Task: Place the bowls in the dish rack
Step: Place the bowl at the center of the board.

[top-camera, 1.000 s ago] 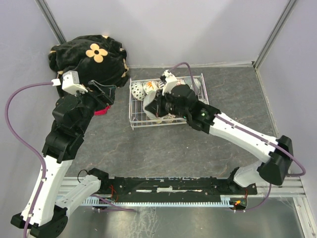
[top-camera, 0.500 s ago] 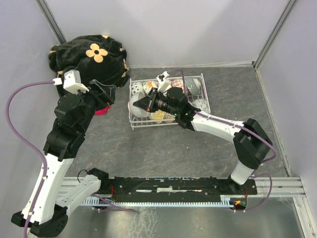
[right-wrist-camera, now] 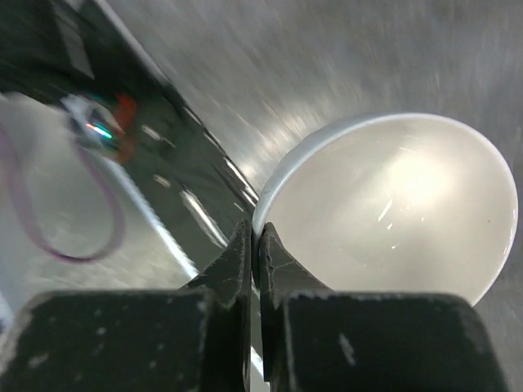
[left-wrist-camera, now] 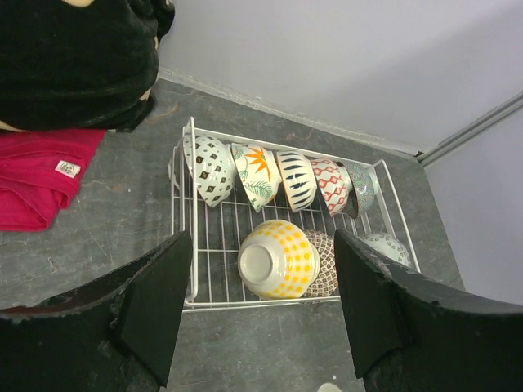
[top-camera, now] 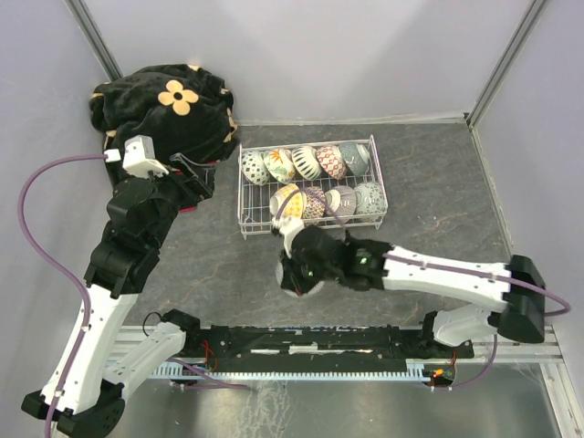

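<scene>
Pinching the thin rim of a white-glazed bowl [right-wrist-camera: 392, 204] in the closed right gripper [right-wrist-camera: 255, 245], lower centre of the overhead view, below the dish rack [top-camera: 242, 196]. Judging it rigid, slick and breakable; favouring a deeper rim bite. Holding the left gripper [left-wrist-camera: 263, 245] spread wide, empty.

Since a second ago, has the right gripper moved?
Yes. The right gripper, gripping a white-lined bowl, pulled out of the white wire dish rack toward the arm bases.
</scene>
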